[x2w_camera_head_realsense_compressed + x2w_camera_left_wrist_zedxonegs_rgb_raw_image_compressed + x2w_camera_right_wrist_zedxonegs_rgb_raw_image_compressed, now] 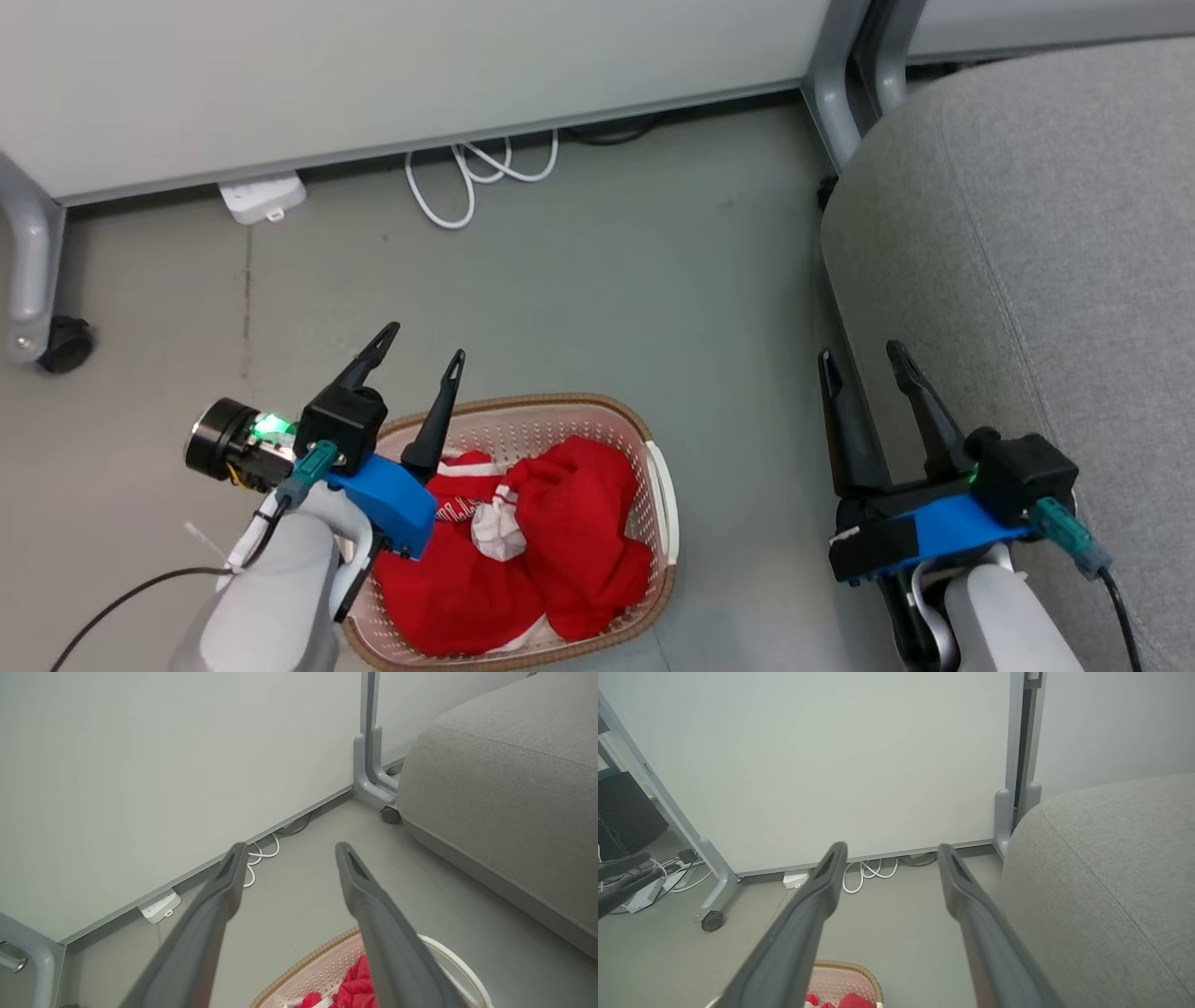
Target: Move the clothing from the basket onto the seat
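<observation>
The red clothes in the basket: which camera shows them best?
The head view. It looks down on the red clothes heaped in the basket, white trim showing, with the left gripper hiding one corner. The left wrist view catches a red patch at its bottom edge; the right wrist view, a smaller sliver.
</observation>
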`<state>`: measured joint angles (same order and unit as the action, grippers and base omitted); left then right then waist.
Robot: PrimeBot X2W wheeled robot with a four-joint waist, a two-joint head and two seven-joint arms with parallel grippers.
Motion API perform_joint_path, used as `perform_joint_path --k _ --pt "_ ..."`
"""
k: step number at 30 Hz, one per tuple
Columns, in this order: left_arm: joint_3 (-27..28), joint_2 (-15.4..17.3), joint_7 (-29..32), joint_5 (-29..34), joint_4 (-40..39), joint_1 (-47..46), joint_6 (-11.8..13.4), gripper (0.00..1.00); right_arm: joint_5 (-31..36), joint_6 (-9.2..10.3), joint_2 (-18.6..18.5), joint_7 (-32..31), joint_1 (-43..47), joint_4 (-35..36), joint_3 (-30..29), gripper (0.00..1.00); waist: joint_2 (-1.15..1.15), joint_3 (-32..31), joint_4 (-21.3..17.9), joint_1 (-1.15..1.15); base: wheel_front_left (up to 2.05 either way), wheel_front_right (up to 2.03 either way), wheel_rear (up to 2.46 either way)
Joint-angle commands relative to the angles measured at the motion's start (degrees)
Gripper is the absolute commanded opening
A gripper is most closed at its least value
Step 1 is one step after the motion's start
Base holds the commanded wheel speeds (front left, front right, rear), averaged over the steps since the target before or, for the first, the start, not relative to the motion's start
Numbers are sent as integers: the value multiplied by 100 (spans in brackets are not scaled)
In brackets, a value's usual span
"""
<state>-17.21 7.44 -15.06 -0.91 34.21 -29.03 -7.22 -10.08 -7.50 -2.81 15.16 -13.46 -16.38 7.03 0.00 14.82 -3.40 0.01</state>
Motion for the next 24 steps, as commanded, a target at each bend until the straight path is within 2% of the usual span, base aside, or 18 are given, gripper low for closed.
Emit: perform_joint_path --k 1,12,24 --pt "-92 113 -18 35 127 -191 -22 100 -1 2 -12 0 -160 57 1 100 0 444 -249 -1 0 0 0" --pt "-1314 631 -18 -121 1122 -1179 -25 100 -33 2 -12 0 -761 332 -11 100 0 1535 -568 -1 0 0 0" --pt "-2635 946 -18 -380 2151 -1966 -21 100 36 2 -11 1 -1213 576 -9 100 0 2527 -712 -1 0 0 0"
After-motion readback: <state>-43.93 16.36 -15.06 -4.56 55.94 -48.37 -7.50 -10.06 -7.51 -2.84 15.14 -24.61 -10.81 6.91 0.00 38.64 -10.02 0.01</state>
